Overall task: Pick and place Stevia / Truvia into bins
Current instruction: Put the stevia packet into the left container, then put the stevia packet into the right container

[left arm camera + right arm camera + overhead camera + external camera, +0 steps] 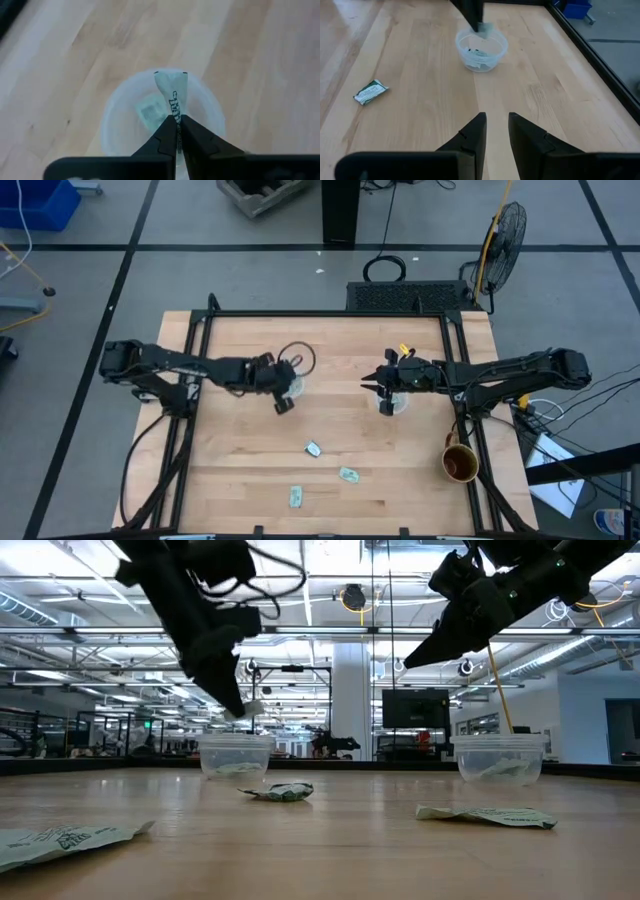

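Left pincer (176, 120) clamped on a Stevia packet (171, 90), poised right over the left cup (115, 125) — open only once it's centred inside the rim. Three packets (313, 448) wait on the bench (240, 480). Right pincer (496, 131) hangs fingers apart above the right cup (397, 405) — idle.
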